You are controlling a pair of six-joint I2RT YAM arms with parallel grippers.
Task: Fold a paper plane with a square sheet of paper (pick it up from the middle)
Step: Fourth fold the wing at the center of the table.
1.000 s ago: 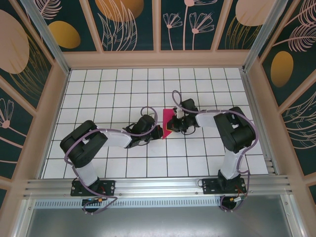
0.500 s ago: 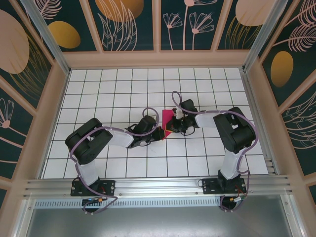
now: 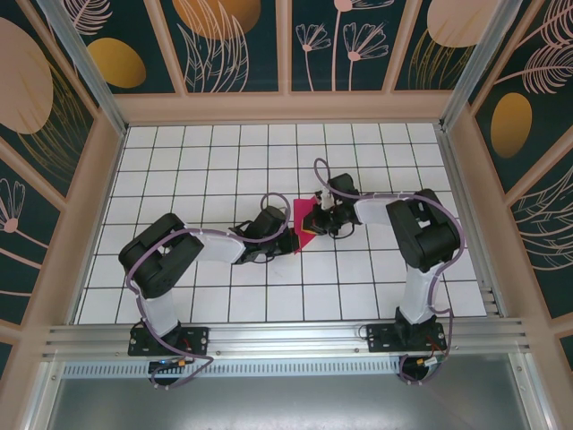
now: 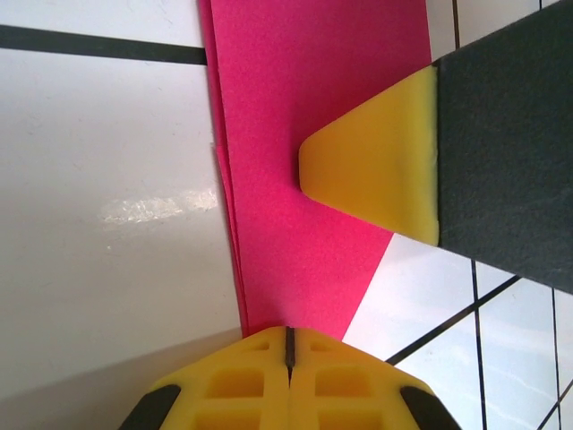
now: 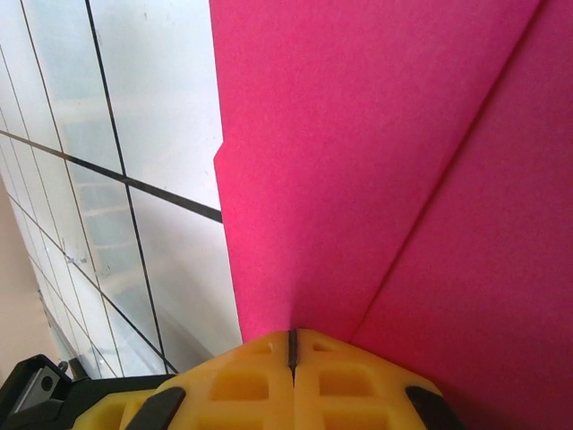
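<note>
Status: the paper is mid-table, between the two arms, already creased into a narrower pointed shape with stacked layers. The left gripper has its fingers pressed together on the paper's near end, and the right gripper is likewise shut and pressing on the paper where a diagonal crease runs into its fingers. In the left wrist view a yellow fingertip of the other arm rests on the pink face. Risks as we judge them: with two shut grippers pressing on one thin sheet, any pull in opposing directions could tear it or drag it out from under one gripper. The layer edges look slightly offset along one side in the left wrist view, so pressing a fold now could lock in a skewed ridge. Lifting one end while the other is pinned could buckle the paper instead of folding it along the crease. No bins or trays are in play; the paper lies directly on the gridded table, held down by both grippers.
</note>
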